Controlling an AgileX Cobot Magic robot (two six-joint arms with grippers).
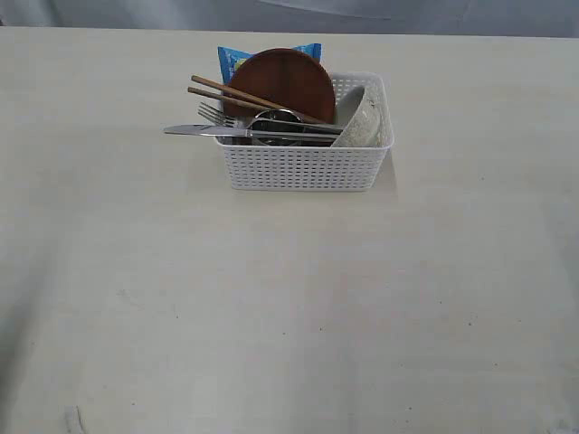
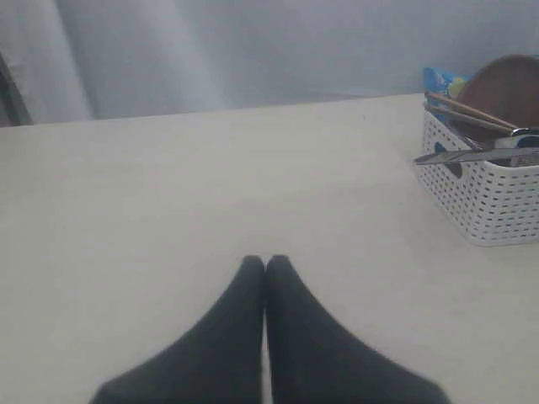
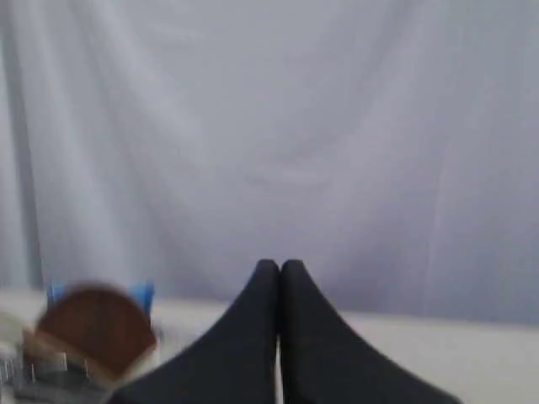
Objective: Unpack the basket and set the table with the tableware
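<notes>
Here, white lattice basket (image 1: 303, 167) holds tableware (image 1: 282, 81) — left gripper (image 2: 266, 263), right gripper (image 3: 280, 266) both closed, empty.

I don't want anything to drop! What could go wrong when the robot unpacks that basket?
The knife and fork poke out past the rim of the basket, so a nudge might tip them onto the table. The chopsticks lie across the plate, which stands on edge; pulling the plate first could drag them out. Everything is packed close, so lifting one piece might tug the basket along.
</notes>
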